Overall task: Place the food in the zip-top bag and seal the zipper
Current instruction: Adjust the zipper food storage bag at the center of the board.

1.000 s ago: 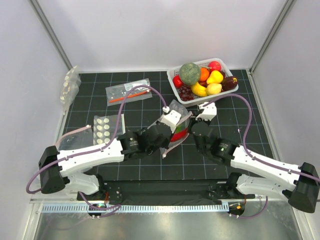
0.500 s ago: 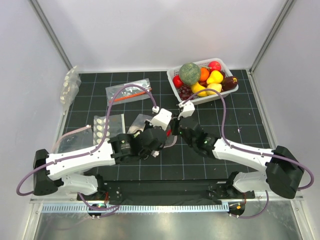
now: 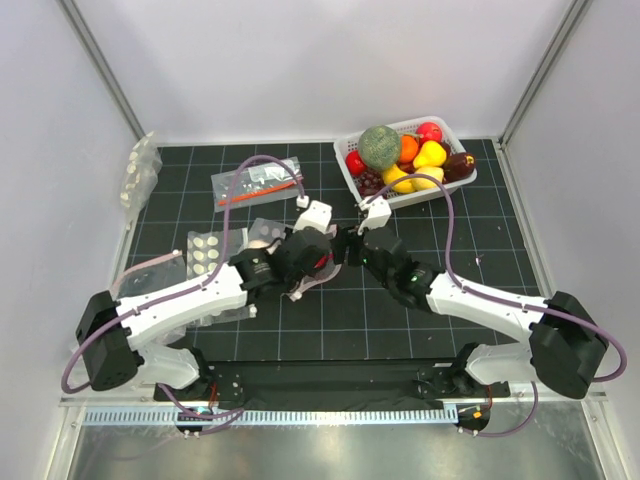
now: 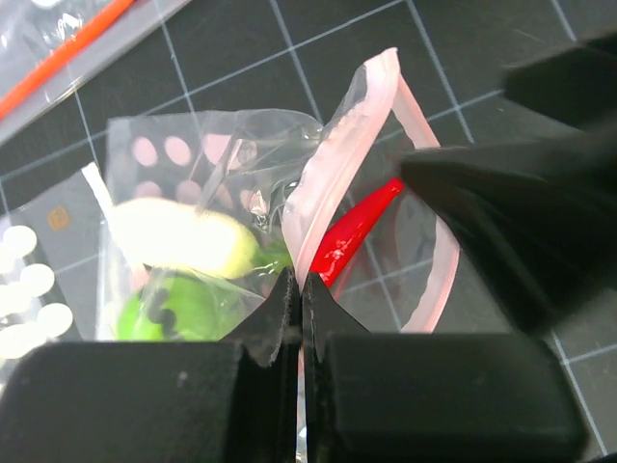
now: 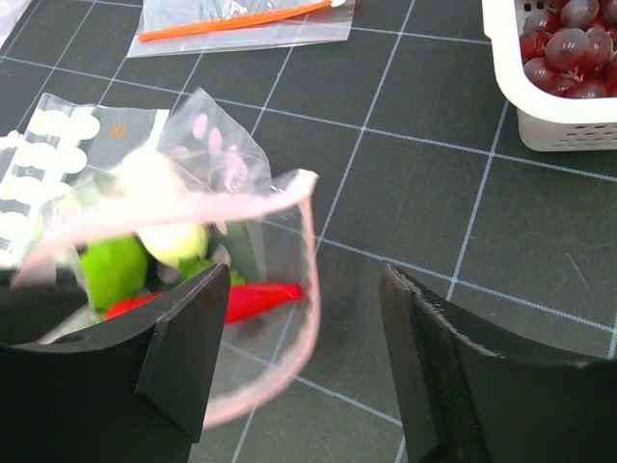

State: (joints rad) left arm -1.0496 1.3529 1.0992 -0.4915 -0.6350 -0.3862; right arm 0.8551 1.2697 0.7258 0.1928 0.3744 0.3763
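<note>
The zip-top bag [image 4: 193, 154] is clear with white dots, and its pink zipper [image 4: 323, 178] gapes in a loop. Inside lies the food: a yellow lemon [image 4: 178, 236], a green fruit [image 4: 174, 309] and a red chili [image 4: 352, 231]. My left gripper [image 4: 300, 286] is shut on the pink strip at the bag's mouth. In the right wrist view my right gripper [image 5: 304, 347] stands open just in front of the zipper [image 5: 310, 241], and its fingers [image 5: 183, 338] touch nothing. From above, both grippers, left [image 3: 312, 268] and right [image 3: 345, 250], meet mid-table at the bag [image 3: 268, 232].
A white basket [image 3: 410, 196] of toy fruit stands at the back right. A clear bag with an orange stick [image 3: 256, 185] lies behind the arms. A dotted bag [image 3: 215, 255] lies to the left. More crumpled plastic [image 3: 140, 170] sits by the left wall.
My right gripper has opened and let go of the bag's mouth. Both arms and the bag have shifted left and lower toward the table. The left gripper stays shut on the strip.
</note>
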